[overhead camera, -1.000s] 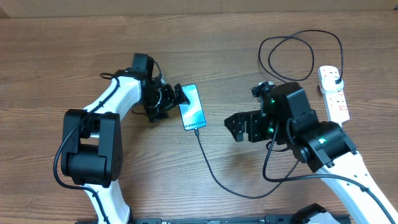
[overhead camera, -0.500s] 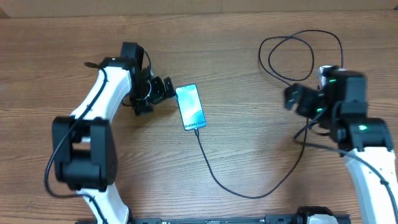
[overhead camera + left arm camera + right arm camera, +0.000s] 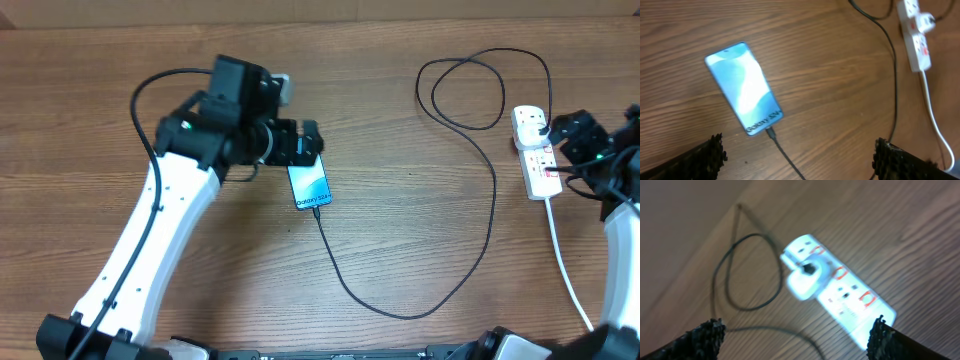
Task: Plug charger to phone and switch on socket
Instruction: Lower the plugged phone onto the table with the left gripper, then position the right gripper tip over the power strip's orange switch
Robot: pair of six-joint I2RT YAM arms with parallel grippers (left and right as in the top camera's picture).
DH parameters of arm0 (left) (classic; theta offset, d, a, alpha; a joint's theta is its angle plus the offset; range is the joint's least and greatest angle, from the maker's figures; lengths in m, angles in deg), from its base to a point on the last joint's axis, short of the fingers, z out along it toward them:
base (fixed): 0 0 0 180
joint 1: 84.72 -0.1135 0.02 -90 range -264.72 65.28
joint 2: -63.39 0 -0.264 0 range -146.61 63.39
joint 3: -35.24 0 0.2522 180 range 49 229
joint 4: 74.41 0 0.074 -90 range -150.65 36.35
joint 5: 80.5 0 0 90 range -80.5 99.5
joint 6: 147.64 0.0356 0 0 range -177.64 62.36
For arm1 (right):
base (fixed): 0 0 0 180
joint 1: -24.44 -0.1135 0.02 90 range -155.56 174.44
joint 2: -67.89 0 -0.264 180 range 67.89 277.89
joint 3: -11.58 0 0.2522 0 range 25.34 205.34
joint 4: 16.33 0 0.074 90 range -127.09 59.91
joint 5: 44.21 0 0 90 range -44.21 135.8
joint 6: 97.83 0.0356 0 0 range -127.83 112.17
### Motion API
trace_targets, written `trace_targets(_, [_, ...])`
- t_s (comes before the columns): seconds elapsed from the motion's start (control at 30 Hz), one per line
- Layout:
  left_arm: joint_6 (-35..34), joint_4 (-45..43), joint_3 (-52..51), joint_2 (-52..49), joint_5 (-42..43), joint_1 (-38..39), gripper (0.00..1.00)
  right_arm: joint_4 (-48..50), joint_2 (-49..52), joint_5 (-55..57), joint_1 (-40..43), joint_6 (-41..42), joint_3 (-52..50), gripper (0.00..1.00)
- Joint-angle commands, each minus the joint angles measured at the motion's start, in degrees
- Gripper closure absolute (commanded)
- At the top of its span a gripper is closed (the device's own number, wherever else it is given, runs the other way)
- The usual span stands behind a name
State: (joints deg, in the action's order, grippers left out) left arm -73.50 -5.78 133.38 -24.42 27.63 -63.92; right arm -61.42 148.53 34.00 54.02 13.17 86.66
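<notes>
Spreading across every view is the wooden table [image 3: 400,80], with all the task's things lying flat on it. The left arm [image 3: 165,200] reaches in from the lower left. The right arm [image 3: 625,190] shows only at the right edge of the overhead view.

The charger [image 3: 492,200] is a thin black cable. It makes a loop at the upper right, then drops down the middle of the table and curves back up to the left towards the phone. The socket [image 3: 536,152], a white power strip with red markings, lies near the right edge, and its thick white cord [image 3: 568,260] trails down from it. A white adapter plug [image 3: 807,277] sits in an outlet near the strip's far end. That view is blurred, so the switch position cannot be told.

The phone [image 3: 310,184] lies left of centre with its blue-teal screen lit and facing up. The cable's small connector tip [image 3: 771,133] meets its "Galaxy" end.

The left gripper [image 3: 303,142] hangs over the phone's upper end. In its own wrist view its fingers [image 3: 710,155] are spread wide and hold nothing. The right gripper [image 3: 578,132] hovers just beside the strip's adapter end. Its fingers [image 3: 707,332] are likewise wide apart and empty, and the strip lies between them in the right wrist view.
</notes>
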Motion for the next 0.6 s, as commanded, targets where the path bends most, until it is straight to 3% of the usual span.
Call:
trace_targets(0.0, [2.2, 0.6, 1.0, 1.0, -2.0, 2.5, 0.00, 2.5, 5.3, -1.4, 2.1, 2.7, 1.9, 0.16])
trace_targets(0.07, [2.2, 1.1, 1.0, 0.9, -2.0, 4.0, 0.00, 4.7, 8.9, -1.7, 2.7, 4.3, 2.8, 0.27])
trace_targets(0.13, [2.2, 1.3, 1.0, 0.9, -2.1, 5.0, 0.00, 7.6, 12.2, -2.7, 2.8, 4.8, 3.8, 0.54])
trace_targets(0.2, [2.1, 1.4, 1.0, 0.9, -2.0, 5.7, 0.00, 9.1, 15.2, -3.1, 2.8, 5.0, 5.4, 0.88])
trace_targets(0.23, [2.1, 1.5, 1.0, 0.9, -2.0, 5.9, 0.00, 9.3, 17.0, -3.1, 2.8, 5.6, 6.6, 0.96])
trace_targets(0.57, [1.5, 2.1, 1.0, 0.9, -2.1, 6.2, 0.00, 9.0, 27.4, -1.9, 2.8, 6.7, 13.5, 0.96])
